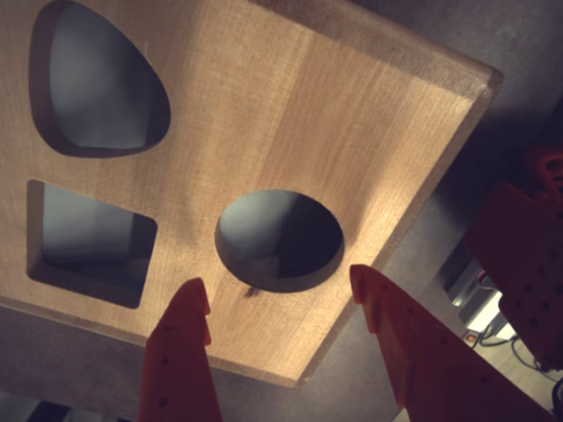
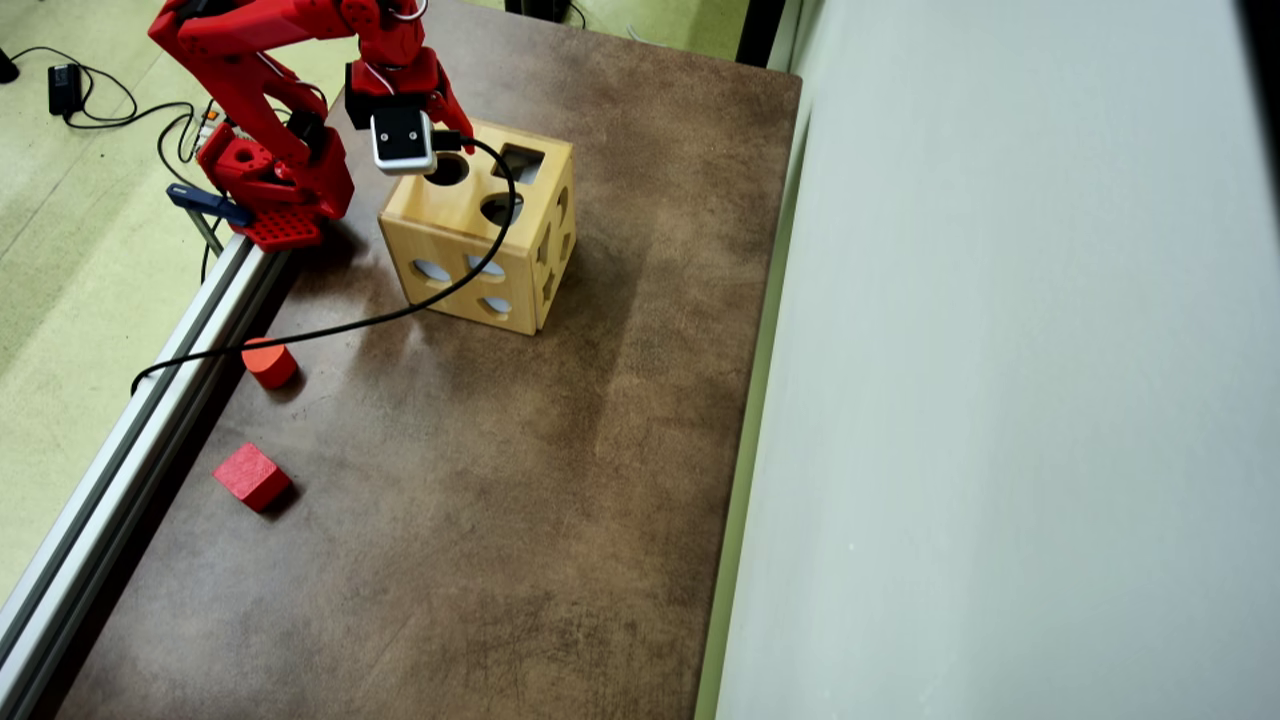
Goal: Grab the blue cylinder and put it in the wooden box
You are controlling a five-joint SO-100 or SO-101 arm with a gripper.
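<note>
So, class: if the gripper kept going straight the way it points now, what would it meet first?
Probably the wooden box. The open gripper points at its top face, about at the round hole, so one finger may catch the rim; depth is unclear.

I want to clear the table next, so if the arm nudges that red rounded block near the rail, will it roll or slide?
The red rounded block looks solid and rigid, so it should not deform. It rests on a flat face, so a low push would probably slide it across the matte brown table. If tipped onto its curved side, it may roll.
</note>
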